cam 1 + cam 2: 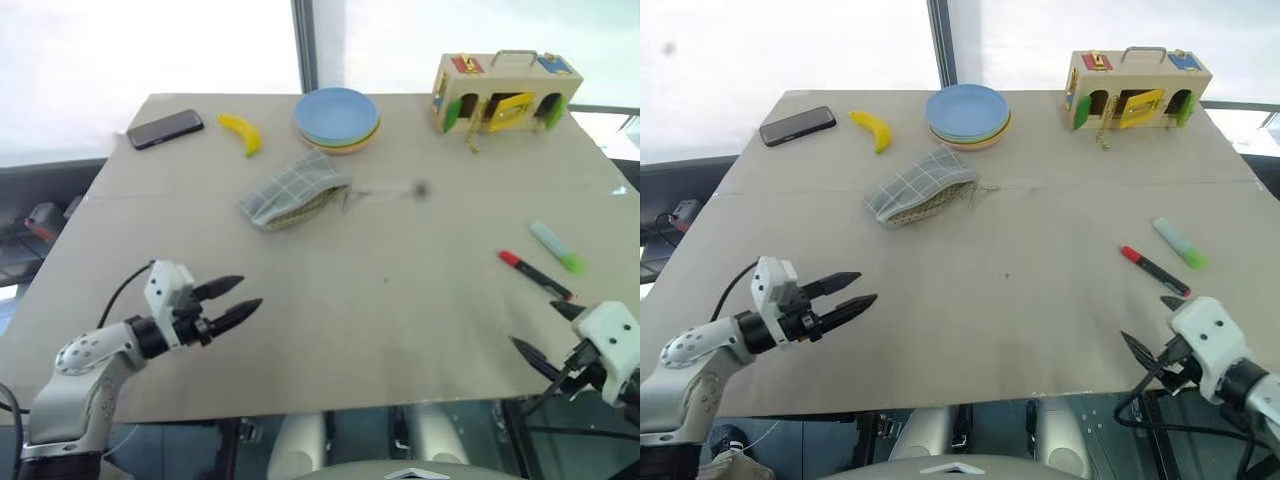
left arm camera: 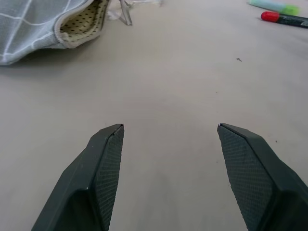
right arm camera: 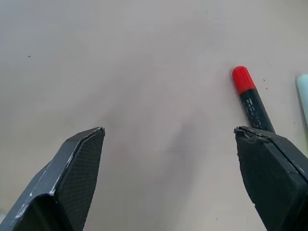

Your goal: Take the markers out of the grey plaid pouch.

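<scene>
While both markers, the red-capped black marker [image 1: 535, 273] and mint highlighter [image 1: 556, 246], lie side by side on the surface [image 1: 380, 300] near the wide, empty right claw [image 1: 1147, 327], the grey plaid pouch [image 1: 295, 190] rests beside the plates [image 1: 337, 118]; the left claw [image 1: 240, 296] gapes empty.

The wide beige table [image 1: 330, 300] looks matt and smooth, like board. The soft grey plaid fabric pouch [image 1: 292, 189] is woven cloth with a dotted greenish-yellow lining. The thin black marker with its red cap [image 1: 535, 274] and the pale mint highlighter [image 1: 556, 247] look like smooth plastic. The black gripper fingers [image 2: 108, 163] have a fine textured, matt face.
</scene>
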{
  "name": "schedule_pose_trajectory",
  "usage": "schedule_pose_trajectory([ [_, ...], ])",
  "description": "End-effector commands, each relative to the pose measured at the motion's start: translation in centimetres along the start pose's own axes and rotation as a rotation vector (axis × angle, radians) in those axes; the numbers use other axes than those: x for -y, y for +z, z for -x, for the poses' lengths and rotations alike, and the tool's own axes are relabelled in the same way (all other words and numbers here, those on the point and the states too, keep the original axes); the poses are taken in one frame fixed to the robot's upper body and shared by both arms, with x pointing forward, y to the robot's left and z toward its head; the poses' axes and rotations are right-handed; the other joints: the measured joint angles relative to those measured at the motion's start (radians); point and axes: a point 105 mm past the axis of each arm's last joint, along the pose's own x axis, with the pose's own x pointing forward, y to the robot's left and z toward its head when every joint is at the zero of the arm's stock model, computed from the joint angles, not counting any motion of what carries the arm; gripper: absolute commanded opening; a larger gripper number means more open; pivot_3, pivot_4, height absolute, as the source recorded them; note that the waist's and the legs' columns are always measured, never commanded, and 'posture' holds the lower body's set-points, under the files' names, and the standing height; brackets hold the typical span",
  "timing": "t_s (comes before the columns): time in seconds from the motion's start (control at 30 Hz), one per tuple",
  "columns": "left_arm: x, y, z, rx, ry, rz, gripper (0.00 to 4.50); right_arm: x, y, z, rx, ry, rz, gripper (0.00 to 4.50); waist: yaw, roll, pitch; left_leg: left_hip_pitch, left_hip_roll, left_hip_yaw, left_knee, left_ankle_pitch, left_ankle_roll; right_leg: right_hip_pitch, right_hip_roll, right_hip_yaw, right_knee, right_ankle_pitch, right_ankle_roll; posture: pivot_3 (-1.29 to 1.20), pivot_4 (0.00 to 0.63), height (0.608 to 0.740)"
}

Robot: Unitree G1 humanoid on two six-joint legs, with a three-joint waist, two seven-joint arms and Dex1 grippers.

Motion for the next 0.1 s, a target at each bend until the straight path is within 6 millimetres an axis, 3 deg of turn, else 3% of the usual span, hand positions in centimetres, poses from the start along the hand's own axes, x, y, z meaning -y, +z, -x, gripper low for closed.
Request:
schedule_pose_trajectory([
  [0.03, -0.18, 1.0, 0.42, 0.025, 0.005, -0.026, 3.2, -0.22, 1.24, 0.34, 0.036, 0.005, 0.038, 4.38, 0.0, 0.001, 0.0, 0.0, 0.0, 0.001, 0.0, 0.0, 0.0, -0.001, -0.002, -0.002, 0.0, 0.0, 0.0, 0.0, 0.15, 0.74],
  [0.1, -0.04, 1.0, 0.36, 0.025, -0.001, -0.028, 3.2, -0.4, 1.44, 0.09, 0.047, 0.012, 0.029, 4.38, 0.0, 0.002, 0.0, 0.0, 0.002, 0.004, 0.0, 0.0, 0.0, -0.002, -0.007, -0.009, 0.0, 0.001, -0.001, 0.0, 0.15, 0.74],
])
